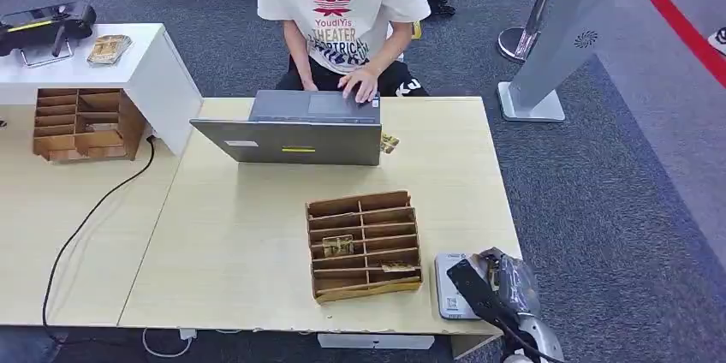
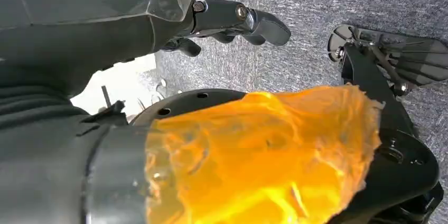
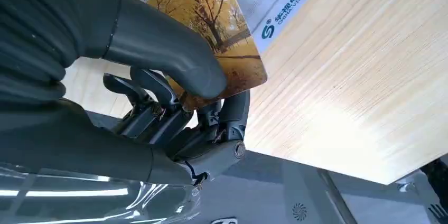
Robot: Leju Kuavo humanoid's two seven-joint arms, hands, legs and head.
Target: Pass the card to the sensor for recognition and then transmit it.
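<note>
A pale wooden worktop (image 1: pixel 257 243) stands on grey carpet (image 1: pixel 616 209), with a second worktop butted against its left side and a red stripe running across the floor at the far right. A person in a white printed shirt (image 1: pixel 342 3) sits at the far edge with one hand on an open laptop (image 1: pixel 291 130). A wooden slotted rack (image 1: pixel 364 245) sits in the near right part of the worktop with a few cards lying in its compartments. Just to its right, at the worktop's near right corner, lies the white card reader (image 1: pixel 449 288). A second slotted rack (image 1: pixel 81 123) stands at the far left beside a white cabinet (image 1: pixel 154 63), and a black cable (image 1: pixel 94 209) trails from there across the left worktop. A grey sloping stand (image 1: pixel 556 46) rises from the carpet beyond the right edge.

The right hand (image 1: pixel 505 282) hovers at the reader; in the right wrist view its thumb presses the card (image 3: pixel 222 28), printed with yellow autumn trees, against the fingers (image 3: pixel 158 89) curled beneath it, and the card overlaps the reader's white face. The hand hides most of the card in the head view. The left hand (image 2: pixel 232 23) hangs over the carpet with its fingers stretched out, holding nothing, an orange blur covering much of that view.
</note>
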